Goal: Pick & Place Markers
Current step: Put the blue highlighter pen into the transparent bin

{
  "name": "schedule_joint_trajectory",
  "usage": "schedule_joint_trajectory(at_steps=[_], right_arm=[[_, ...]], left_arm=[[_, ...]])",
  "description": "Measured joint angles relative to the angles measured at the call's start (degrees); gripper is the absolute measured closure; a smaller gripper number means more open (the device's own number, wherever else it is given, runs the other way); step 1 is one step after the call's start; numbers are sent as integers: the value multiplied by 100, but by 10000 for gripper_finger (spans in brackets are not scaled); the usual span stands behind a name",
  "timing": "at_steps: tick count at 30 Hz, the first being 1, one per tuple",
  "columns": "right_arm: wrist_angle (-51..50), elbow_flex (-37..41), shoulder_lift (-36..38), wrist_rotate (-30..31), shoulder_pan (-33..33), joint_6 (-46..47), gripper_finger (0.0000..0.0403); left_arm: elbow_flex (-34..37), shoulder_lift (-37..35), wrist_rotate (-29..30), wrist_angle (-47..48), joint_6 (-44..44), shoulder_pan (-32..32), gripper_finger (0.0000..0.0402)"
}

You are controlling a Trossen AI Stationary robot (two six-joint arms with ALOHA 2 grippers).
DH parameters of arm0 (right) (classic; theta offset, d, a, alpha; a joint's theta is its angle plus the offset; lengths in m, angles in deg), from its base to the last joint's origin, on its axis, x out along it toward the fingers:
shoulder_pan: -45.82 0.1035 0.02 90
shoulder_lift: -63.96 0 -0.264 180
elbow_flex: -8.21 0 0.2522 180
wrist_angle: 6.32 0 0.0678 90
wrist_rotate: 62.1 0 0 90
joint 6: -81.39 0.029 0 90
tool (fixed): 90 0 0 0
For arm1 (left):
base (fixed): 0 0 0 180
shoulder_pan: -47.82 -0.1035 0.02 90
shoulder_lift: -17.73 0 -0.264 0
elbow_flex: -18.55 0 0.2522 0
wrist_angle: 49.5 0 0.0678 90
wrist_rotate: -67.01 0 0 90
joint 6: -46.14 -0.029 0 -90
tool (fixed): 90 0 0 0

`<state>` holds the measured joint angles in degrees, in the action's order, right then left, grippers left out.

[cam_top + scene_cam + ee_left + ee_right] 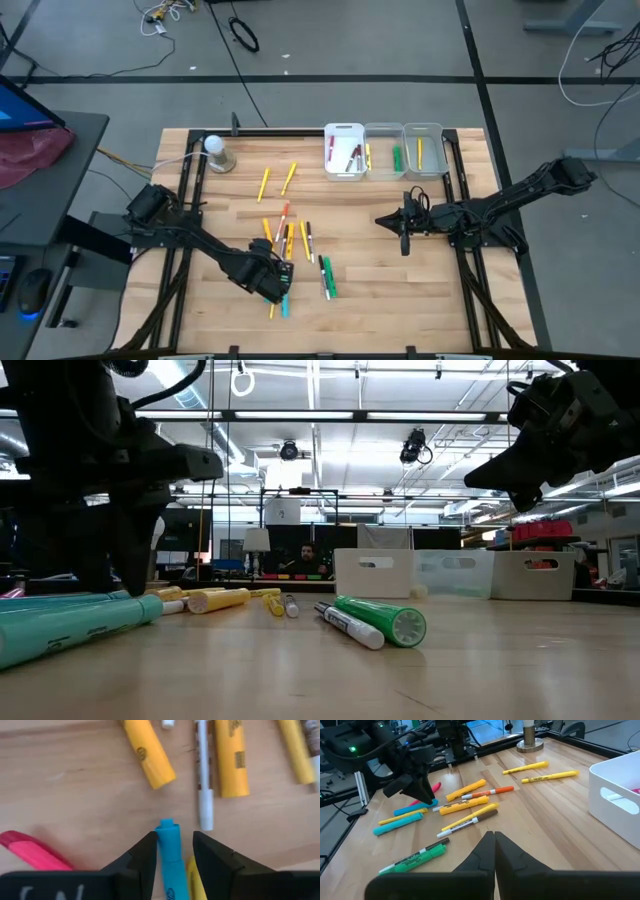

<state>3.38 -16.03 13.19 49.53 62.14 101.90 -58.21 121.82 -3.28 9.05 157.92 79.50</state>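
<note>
Robot arms and markers on a wooden table (400, 300)

The left gripper (175, 851) is low over the markers (295, 245) in the middle, its fingers part open around a blue marker (171, 865), maybe not squeezing it yet. The right gripper (494, 851) waits above the table, closed and empty.

bins (344, 132): three, far table edge | lamp-like stand (218, 155) (round base): far-left corner
</note>
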Motion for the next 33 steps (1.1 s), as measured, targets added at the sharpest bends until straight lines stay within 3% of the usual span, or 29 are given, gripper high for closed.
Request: schedule_joint_trajectory(at_steps=[17, 24, 33], right_arm=[[23, 4, -104, -2, 0, 21, 401], [8, 4, -133, -2, 0, 22, 401], [102, 4, -133, -2, 0, -7, 401]], left_arm=[[-7, 265, -89, -13, -105, -10, 285], [-2, 276, 305, 63, -192, -52, 337], [1, -276, 794, 486, -332, -39, 337]])
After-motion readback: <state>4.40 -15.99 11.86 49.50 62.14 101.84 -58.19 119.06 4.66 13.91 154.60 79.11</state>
